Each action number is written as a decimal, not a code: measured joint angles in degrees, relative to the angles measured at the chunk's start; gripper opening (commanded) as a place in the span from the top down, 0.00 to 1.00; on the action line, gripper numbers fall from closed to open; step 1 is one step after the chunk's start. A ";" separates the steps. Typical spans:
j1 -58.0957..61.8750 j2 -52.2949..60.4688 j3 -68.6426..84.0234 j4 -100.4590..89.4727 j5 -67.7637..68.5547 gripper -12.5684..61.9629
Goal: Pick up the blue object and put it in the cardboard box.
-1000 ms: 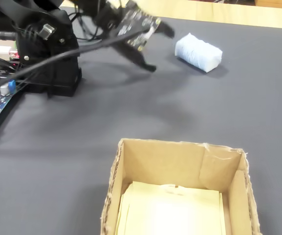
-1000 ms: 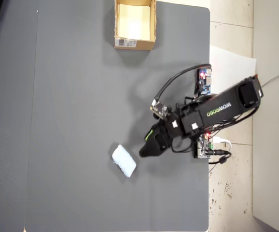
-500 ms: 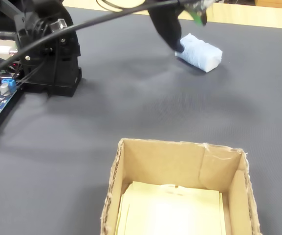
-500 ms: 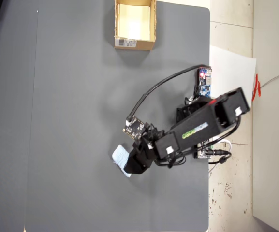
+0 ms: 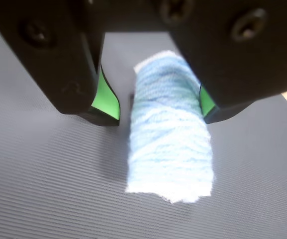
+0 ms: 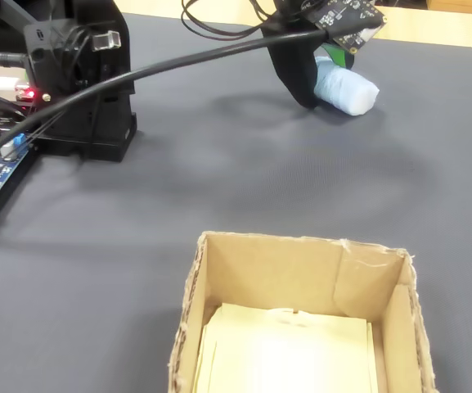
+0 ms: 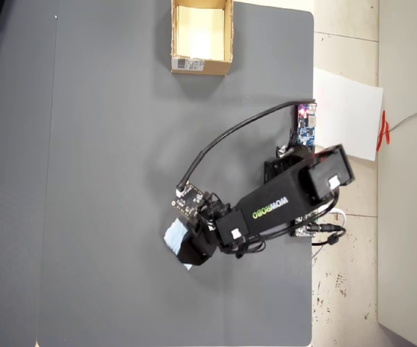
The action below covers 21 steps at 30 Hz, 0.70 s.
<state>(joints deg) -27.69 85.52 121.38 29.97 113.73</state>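
We find the hand (image 5: 160, 115) spread wide astride the blue object (image 5: 170, 134), grasp pending; next it must close, lift, and carry to the cardboard box (image 7: 201, 66).

1. We see the blue object (image 5: 170, 127) as a pale blue, fuzzy, rolled pad with whitish frayed ends, lying on its side on the dark grey ribbed mat; in the fixed view it (image 6: 348, 90) sits far and to the right.
2. We see the cardboard box (image 6: 301, 270) upright and open at the near edge of the fixed view, tan with a pale yellowish floor, well apart from the pad; the overhead view shows a white label on one outer side (image 7: 191, 65).
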 measured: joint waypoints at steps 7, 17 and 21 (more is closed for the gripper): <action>0.00 -0.35 0.18 -2.46 0.09 0.77; 0.53 4.13 3.16 -4.83 0.09 0.77; 3.08 9.58 5.62 -6.77 0.18 0.77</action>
<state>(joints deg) -24.61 95.10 127.00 23.20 113.91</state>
